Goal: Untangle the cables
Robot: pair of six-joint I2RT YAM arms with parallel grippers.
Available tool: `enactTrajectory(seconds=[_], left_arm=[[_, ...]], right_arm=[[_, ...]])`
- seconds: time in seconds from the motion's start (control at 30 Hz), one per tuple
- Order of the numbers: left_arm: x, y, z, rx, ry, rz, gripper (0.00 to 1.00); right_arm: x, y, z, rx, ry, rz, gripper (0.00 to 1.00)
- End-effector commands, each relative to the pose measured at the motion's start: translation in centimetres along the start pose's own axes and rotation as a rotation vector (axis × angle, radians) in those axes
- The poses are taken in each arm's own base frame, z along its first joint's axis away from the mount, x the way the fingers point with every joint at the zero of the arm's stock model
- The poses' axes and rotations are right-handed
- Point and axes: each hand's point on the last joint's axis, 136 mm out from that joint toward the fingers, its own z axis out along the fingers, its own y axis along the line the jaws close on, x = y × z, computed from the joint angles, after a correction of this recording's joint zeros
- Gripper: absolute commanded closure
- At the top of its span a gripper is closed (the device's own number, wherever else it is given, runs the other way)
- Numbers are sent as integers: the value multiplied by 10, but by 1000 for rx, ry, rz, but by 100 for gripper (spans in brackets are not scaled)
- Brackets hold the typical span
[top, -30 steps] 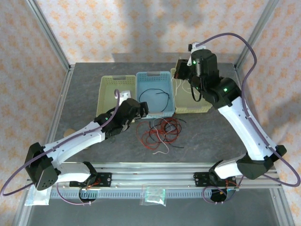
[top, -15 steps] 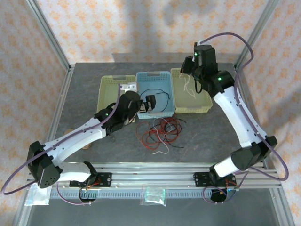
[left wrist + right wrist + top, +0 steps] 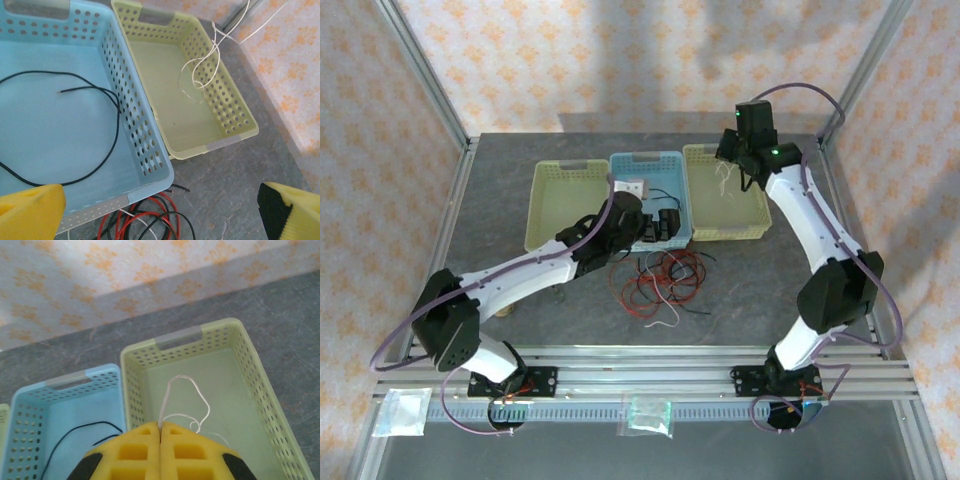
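White cable point(image 3: 172, 381), thin and very soft, is hanging limp from the right hand point(image 3: 160, 432), which is closing tightly on it above the yellow-green basket point(image 3: 255, 390). The red and black cables point(image 3: 660, 280) are lying tangled on the desk point(image 3: 750, 290), under the wide-open, empty left hand point(image 3: 160, 210). They are probably weighing almost nothing and slipping easily, so taking one by a free end is looking safest.

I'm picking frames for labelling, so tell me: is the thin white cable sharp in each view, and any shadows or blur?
Top external: even light, soft shadows on the back wall, the white cable faint against the yellow-green basket. Left wrist: the cable is crisp, the near yellow pads blurred. Right wrist: the cable is sharp where it leaves the shut right gripper; no glare.
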Motion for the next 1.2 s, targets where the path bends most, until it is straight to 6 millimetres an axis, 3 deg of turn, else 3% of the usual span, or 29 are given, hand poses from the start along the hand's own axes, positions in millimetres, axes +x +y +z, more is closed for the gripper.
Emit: enactTrajectory(seconds=[0.0, 0.23, 0.47, 0.7, 0.83, 0.97, 1.07, 1.17], left_arm=[[-11, -25, 5, 65, -13, -19, 1], [-13, -45, 12, 132, -23, -19, 1], [-13, -43, 15, 116, -21, -20, 1], [-4, -32, 16, 72, 3, -21, 1], [-1, -25, 17, 38, 11, -23, 1], [2, -22, 19, 20, 21, -23, 1], [3, -18, 19, 1, 28, -26, 1], [6, -12, 17, -35, 43, -24, 1]], right_arm=[[6, -12, 18, 31, 17, 5, 100], [39, -32, 55, 61, 131, 19, 100], [72, -35, 90, 54, 241, 5, 100], [107, -37, 117, 60, 363, 4, 84], [105, -34, 117, 44, 359, 13, 63], [98, -31, 112, 32, 345, 13, 49], [90, -27, 103, 12, 322, 16, 36], [75, -19, 87, -32, 277, 26, 30]])
